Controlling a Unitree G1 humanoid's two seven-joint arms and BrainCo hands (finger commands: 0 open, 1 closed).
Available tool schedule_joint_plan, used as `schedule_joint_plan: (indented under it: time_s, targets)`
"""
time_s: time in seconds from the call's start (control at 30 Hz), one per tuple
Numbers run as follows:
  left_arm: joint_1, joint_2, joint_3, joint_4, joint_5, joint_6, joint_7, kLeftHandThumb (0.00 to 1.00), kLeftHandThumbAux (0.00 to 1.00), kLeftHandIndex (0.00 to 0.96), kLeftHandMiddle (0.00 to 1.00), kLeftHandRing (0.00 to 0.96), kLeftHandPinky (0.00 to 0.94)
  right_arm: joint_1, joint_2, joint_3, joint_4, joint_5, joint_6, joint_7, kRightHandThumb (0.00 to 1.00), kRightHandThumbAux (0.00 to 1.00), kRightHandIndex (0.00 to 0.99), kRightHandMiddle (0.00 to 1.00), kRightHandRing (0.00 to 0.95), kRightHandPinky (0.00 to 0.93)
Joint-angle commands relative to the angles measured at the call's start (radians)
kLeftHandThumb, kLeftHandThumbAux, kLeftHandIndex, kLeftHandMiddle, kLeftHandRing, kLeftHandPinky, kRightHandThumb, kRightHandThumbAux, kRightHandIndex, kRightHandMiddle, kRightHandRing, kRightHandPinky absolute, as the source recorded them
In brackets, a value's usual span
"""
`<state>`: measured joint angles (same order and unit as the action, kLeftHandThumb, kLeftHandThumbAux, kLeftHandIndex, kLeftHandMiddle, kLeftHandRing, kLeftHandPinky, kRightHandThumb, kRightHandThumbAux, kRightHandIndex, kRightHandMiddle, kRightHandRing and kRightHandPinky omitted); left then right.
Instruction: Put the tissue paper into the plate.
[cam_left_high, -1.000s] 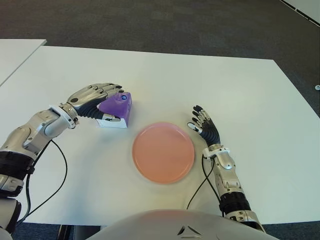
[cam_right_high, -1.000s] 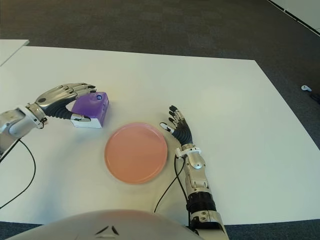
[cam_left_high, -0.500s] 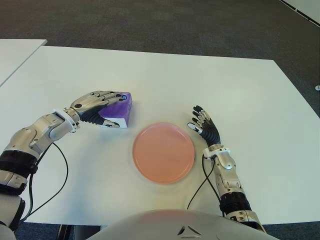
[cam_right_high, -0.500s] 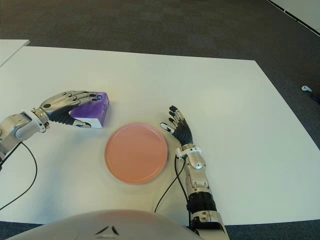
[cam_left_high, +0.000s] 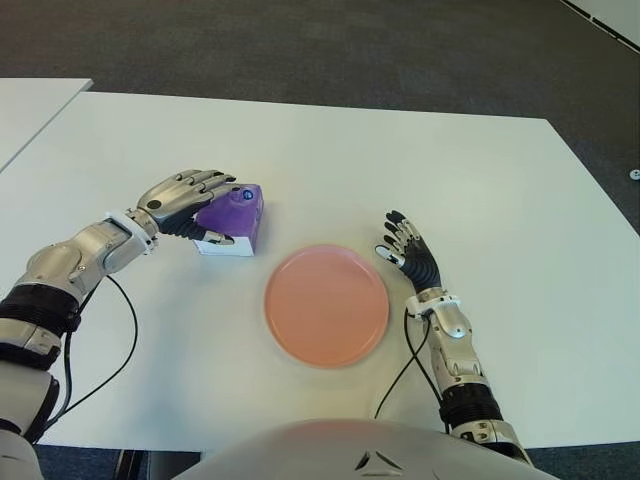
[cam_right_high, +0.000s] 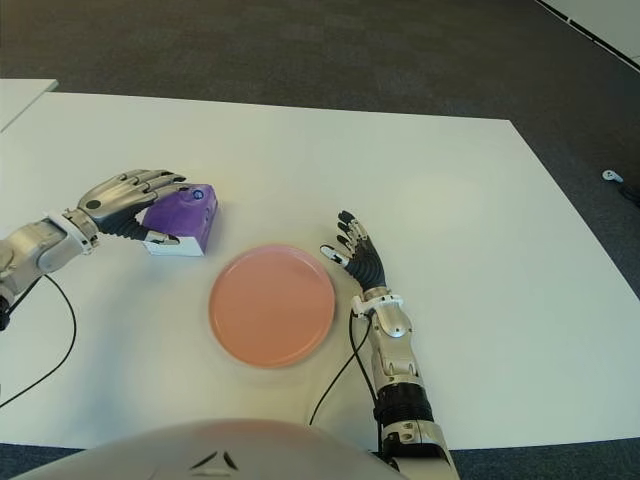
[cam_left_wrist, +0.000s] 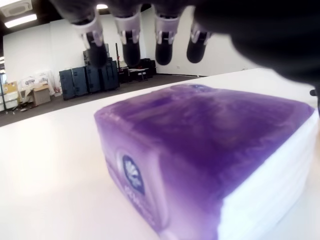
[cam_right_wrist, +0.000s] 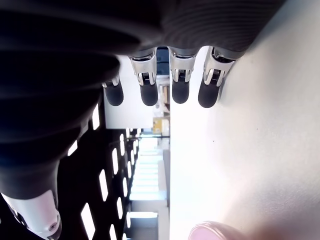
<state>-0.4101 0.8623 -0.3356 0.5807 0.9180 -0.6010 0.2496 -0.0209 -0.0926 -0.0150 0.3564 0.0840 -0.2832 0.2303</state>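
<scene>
left hand (cam_left_high: 185, 200): fingers (cam_left_wrist: 131, 47) hanging spread over tissue pack (cam_left_high: 233, 214), not gripping
plate (cam_left_high: 327, 305): sitting near pack, tabletop (cam_left_high: 400, 170) between clear
right hand (cam_left_high: 408, 250): idling open right of plate

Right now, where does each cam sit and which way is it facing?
Left eye: head, looking forward-down at white table; both arms, left hand at purple tissue pack.
Right eye: same scene, slightly offset; pink plate, right hand open beside it.
Left wrist: close behind own fingers, above the pack.
Right wrist: along own fingers; plate edge visible.
Shared: both eyes show everything; left wrist shares the pack.
</scene>
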Motion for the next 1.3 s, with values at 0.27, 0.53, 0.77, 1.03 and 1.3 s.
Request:
schedule_joint_plan:
  time_s: [0.27, 0.53, 0.77, 1.03, 1.3]
  targets:
    - [-0.07, -0.004, -0.074, 0.097, 0.096, 0.027, 0.133, 0.112, 0.231, 0.0, 0.0, 0.0, 0.0, 0.081, 0.001, 0.017, 0.058, -0.003, 0.113, 0.015, 0.0, 0.664, 0.017, 0.064, 0.013, 0.0]
    - [-0.09, 0.022, -0.082, 0.078, 0.113, 0.044, 0.191, 0.103, 0.242, 0.0, 0.0, 0.0, 0.0, 0.089, -0.002, 0.024, 0.044, -0.003, 0.114, 0.025, 0.0, 0.681, 0.03, 0.072, 0.017, 0.0]
    - [-0.075, 0.043, -0.072, 0.026, 0.11, 0.062, 0.207, 0.107, 0.251, 0.0, 0.0, 0.0, 0.0, 0.089, -0.003, 0.024, 0.047, 0.006, 0.12, 0.041, 0.0, 0.698, 0.027, 0.064, 0.009, 0.0]
    - [-0.049, 0.051, -0.06, -0.017, 0.087, 0.062, 0.205, 0.102, 0.256, 0.0, 0.0, 0.0, 0.0, 0.088, -0.002, 0.024, 0.042, 0.008, 0.127, 0.046, 0.0, 0.705, 0.027, 0.061, 0.005, 0.0]
    - [-0.038, 0.048, -0.059, -0.017, 0.033, 0.025, 0.153, 0.106, 0.255, 0.0, 0.0, 0.0, 0.0, 0.09, -0.002, 0.025, 0.038, 0.006, 0.128, 0.043, 0.0, 0.712, 0.027, 0.06, 0.005, 0.0]
